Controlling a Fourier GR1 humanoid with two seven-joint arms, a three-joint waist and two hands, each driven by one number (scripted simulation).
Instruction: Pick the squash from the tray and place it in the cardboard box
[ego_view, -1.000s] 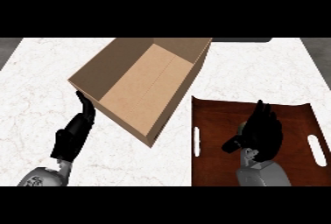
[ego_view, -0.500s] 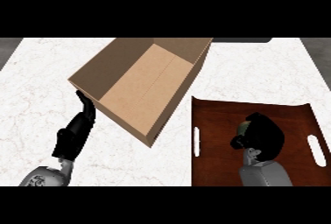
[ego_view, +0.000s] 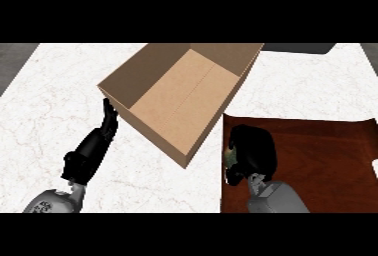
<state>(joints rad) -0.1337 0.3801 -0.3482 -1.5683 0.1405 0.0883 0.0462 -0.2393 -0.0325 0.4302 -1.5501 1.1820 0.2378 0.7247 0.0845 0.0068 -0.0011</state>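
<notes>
While the white marbled table (ego_view: 59, 100) spreads under everything, the open cardboard box (ego_view: 184, 95) sits just beyond the left robot hand (ego_view: 92, 147), whose straight fingers touch the box's near corner; the dark red tray (ego_view: 325, 160) lies beneath the right robot hand (ego_view: 255, 152); that hand is curled round the squash (ego_view: 231, 156), only a sliver showing at its left edge, over the tray.

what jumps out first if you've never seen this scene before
The big open cardboard box sits tilted across the upper middle of the white counter, showing only its bare inside. At lower right, the right hand is curled over the squash at the left end of the dark brown tray, hiding most of it. The left hand points up at the box, with only its fingers at the box's left corner.
</notes>
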